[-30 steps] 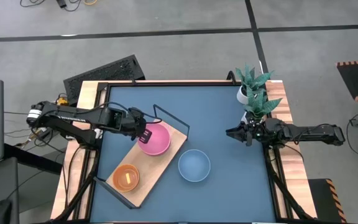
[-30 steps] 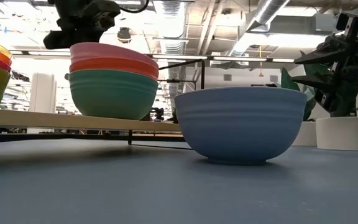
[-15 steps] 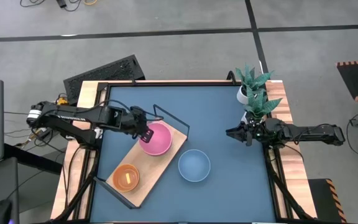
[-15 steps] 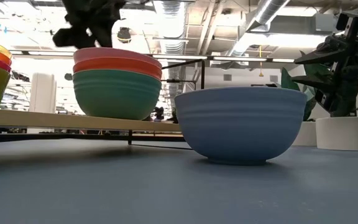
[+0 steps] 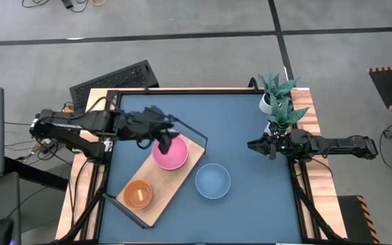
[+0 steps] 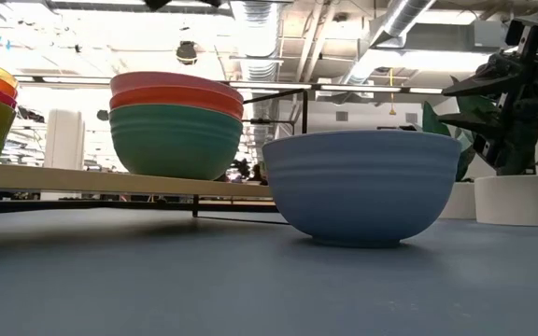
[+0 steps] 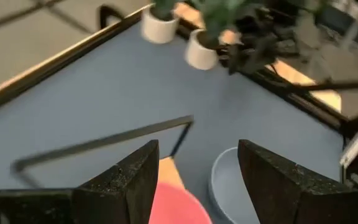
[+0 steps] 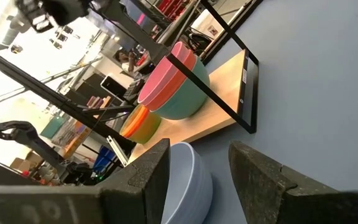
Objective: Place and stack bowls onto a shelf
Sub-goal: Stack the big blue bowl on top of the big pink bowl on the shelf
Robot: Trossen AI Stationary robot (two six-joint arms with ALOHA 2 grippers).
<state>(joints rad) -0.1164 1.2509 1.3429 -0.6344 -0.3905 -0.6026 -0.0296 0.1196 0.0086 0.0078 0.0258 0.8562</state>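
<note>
On the left end of the shelf (image 5: 156,204) sits an orange stack of bowls (image 5: 138,194); further along it a pink bowl (image 5: 169,154) tops an orange and a teal one. The left gripper (image 5: 167,138) is moving well above the pink bowl, fingers apart and empty. To my eye the release is finished, so the clean move is over toward the blue bowl, keeping the fingers clear of the pink bowl's rim and of the black wire frame (image 5: 190,131) just beside it. The pale blue bowl (image 5: 213,181) sits on the blue tabletop (image 5: 250,122) right beside the shelf edge, with bare table around it for an approach. Far right, the right gripper (image 5: 256,145) waits near the potted plant (image 5: 275,95), fingers apart and holding nothing.
</note>
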